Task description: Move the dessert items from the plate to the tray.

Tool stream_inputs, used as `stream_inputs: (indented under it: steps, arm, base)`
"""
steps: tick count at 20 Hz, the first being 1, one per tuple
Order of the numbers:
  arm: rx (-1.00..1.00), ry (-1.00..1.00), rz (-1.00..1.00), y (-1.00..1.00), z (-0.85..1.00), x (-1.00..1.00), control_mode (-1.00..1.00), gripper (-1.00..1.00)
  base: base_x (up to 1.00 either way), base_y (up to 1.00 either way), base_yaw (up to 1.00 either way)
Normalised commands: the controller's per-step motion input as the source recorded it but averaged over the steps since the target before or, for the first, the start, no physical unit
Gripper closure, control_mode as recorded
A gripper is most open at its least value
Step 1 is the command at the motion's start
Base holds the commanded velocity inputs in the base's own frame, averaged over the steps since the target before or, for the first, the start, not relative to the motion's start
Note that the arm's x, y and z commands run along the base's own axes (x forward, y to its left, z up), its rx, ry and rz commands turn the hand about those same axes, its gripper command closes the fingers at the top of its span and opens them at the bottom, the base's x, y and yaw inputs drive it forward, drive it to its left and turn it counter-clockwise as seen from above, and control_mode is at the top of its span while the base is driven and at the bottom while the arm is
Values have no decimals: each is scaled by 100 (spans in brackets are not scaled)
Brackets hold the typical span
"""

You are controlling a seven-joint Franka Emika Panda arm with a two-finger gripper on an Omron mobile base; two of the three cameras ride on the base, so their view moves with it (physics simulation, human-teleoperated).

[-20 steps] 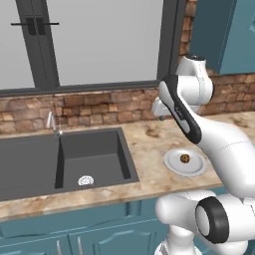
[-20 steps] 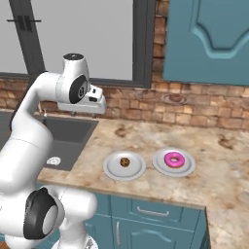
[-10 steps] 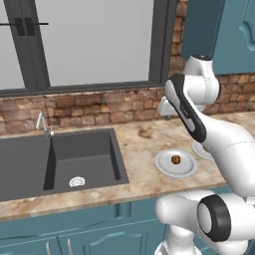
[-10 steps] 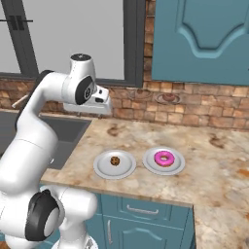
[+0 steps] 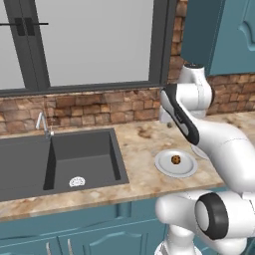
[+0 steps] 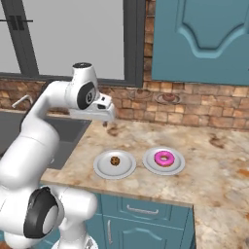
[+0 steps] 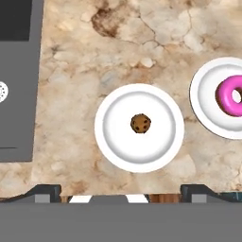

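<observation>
Pink-iced ring doughnut (image 6: 164,158) lies in the middle of a round pale grey plate (image 6: 151,167) on your mottled beige stone counter (image 6: 219,165), and you can see it cut off at the right edge of the hand view too (image 7: 229,96). Just beside that plate, on its sink side and not touching it, sits a second round pale plate (image 6: 102,168) carrying one small brown chocolate-chip cookie (image 6: 115,160) at its centre; the hand view looks straight down on this cookie (image 7: 141,123) and its plate (image 7: 113,142), and the left base view shows the same pair (image 5: 175,160) near the counter's front edge.

Your white arm's two-finger gripper (image 6: 108,120) hangs in the air above the counter, behind the cookie plate and toward the red-brown brick wall (image 6: 194,104), clear of both plates. Its jaws stand spread wide with nothing between them; in the hand view the dark fingertips (image 7: 47,191) rise far apart at the bottom.

To the left, a dark grey recessed sink (image 5: 79,159) with a round white drain (image 5: 76,182) is set into the counter, a slim metal tap (image 5: 44,124) behind it. Teal cabinet fronts (image 6: 141,221) run below the counter.
</observation>
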Motion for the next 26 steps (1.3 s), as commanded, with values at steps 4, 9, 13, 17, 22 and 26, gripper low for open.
stream_inputs:
  steps: [4,9,13,17,22,26]
  arm:
    - [-8,6,-6,-40,-57,9,-100,-100]
    - [-1,-1,0,-30,-41,4,-100,-100]
    - [0,0,0,-8,-49,30,-100,-100]
    - [0,-7,0,0,-48,29,-100,-100]
    - [0,-7,0,-1,-41,22,-100,-100]
    - [-1,-12,0,0,-49,4,-100,-100]
  base:
    - [0,0,0]
    - [0,0,0]
    - [0,0,0]
    - [0,0,0]
    - [0,0,0]
    - [0,0,0]
